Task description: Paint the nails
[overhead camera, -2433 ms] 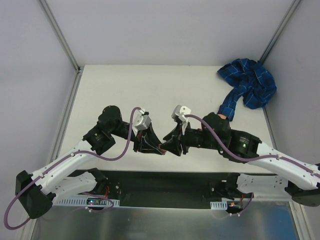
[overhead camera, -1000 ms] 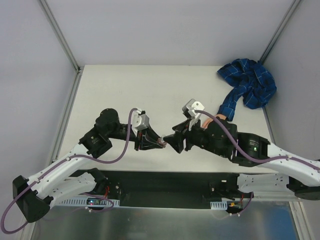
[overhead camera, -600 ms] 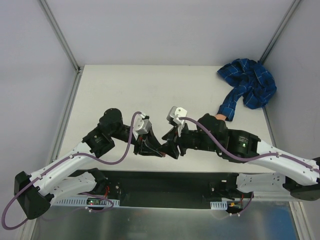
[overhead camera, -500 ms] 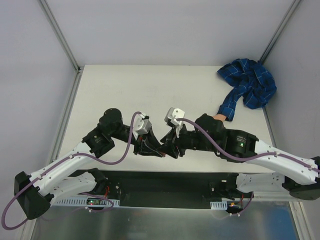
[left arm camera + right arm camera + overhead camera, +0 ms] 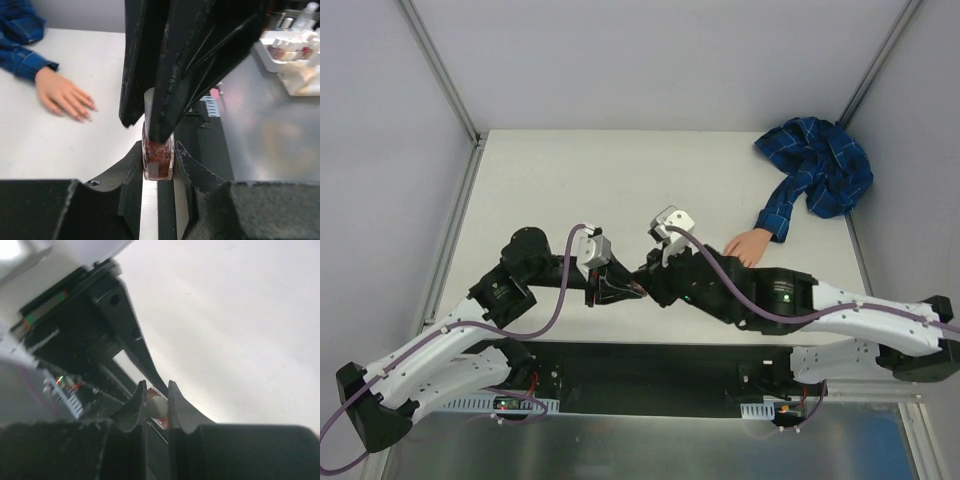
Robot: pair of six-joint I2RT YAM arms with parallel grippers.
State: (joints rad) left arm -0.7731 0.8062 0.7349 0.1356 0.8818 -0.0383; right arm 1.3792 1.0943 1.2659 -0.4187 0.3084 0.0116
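The fake hand lies palm down on the table at the right, its blue plaid sleeve running to the back right corner. Its small nails show in the left wrist view. My left gripper is shut on a small bottle of reddish polish, held above the table's near edge. My right gripper meets it from the right and is shut on the bottle's white cap. The two grippers hide most of the bottle in the top view.
The table ends in a dark strip along the near edge. A white tray of small bottles stands off the table on a metal surface, seen in the left wrist view. Grey walls close in the left, back and right.
My right gripper turned a little at the bottle's cap, now closed on it. The right arm has shifted left, uncovering the fake hand. The left arm lowered slightly, still holding the bottle.
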